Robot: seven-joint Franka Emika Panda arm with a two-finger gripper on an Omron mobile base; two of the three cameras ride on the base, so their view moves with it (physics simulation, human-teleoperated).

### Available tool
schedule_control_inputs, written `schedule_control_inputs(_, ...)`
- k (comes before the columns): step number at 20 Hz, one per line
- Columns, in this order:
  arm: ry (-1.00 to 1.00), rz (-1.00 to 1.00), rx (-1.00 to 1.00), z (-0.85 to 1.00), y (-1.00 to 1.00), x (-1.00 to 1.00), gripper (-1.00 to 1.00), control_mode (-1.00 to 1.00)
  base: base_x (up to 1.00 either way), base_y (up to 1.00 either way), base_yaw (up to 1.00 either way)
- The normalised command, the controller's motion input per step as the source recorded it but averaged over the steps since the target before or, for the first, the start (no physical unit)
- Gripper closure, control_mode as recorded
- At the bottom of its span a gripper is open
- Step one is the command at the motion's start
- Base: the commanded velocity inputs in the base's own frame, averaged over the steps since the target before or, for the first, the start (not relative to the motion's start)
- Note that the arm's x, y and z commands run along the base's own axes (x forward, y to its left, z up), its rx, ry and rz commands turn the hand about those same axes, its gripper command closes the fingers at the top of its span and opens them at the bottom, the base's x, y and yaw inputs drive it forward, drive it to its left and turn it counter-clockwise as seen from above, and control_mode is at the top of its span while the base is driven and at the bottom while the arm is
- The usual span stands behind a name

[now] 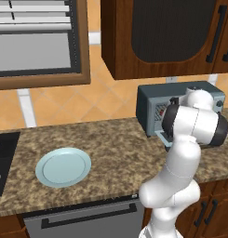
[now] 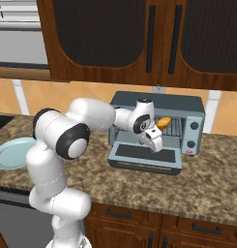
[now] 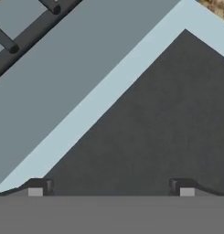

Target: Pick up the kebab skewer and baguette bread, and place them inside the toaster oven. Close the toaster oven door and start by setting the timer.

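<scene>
my claw [image 3: 111, 187] spread wide and empty over the lowered toaster oven door [image 2: 144, 154], baguette bread [image 2: 163, 122] on the rack inside the toaster oven [image 2: 187, 104]

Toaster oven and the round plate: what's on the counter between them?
Bare speckled brown stone counter lies between the pale blue round plate and the boxy blue-grey toaster oven, in the left base view.

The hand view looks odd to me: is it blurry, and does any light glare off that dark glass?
In the hand view the oven door sits close, yet its edges look sharp, its dark glass flat and glare-free; in the right base view the counter is evenly lit, with no clear shadow under the door.
</scene>
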Motion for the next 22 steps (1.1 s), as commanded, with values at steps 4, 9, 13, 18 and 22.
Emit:
schedule_control_inputs(4, -0.11, -0.06, 0.0, 0.0, 0.02, 0.12, -1.0, -1.0, 0.0, 0.0, 0.0)
schedule_control_inputs(9, -0.12, 0.0, 0.0, 0.06, 0.0, -0.91, -1.0, -1.0, 0.0, 0.0, 0.0)
schedule_control_inputs(13, -0.03, 0.13, 0.0, 0.26, 0.0, -1.0, -1.0, -1.0, 0.0, 0.0, 0.0)
schedule_control_inputs(18, 0.05, 0.26, -0.06, 0.03, 0.68, -0.84, -1.0, -1.0, 0.0, 0.0, 0.0)
schedule_control_inputs(22, 0.16, 0.3, -0.06, 0.0, 0.73, -0.27, -1.0, -1.0, 0.0, 0.0, 0.0)
